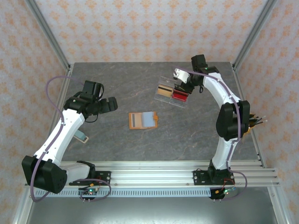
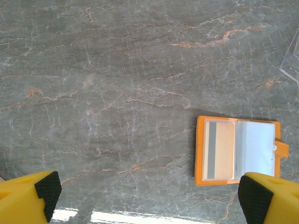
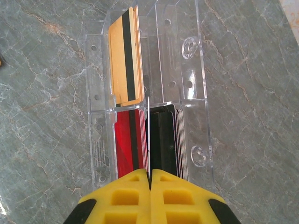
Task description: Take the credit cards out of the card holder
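The flat orange leather-look folding card holder (image 2: 200, 154) lies open with cards inside.

Nearest, the left end effector (image 2: 149, 198) hangs over the grey marbled worktop (image 2: 93, 93), its yellow fingers spread wide and holding nothing. Just past it, the card holder keeps a thin tan grey-striped card (image 2: 224, 149) and a thin pale blue-grey credit card (image 2: 254, 147) in clear sleeves. They look light, stiff and slippery, so I would pinch a short edge and slide. Far off, the right end effector (image 3: 149, 179) is squeezed shut above the clear plastic case (image 3: 191, 70). A thin pale strip pokes out between its fingers, and I cannot tell what it is.
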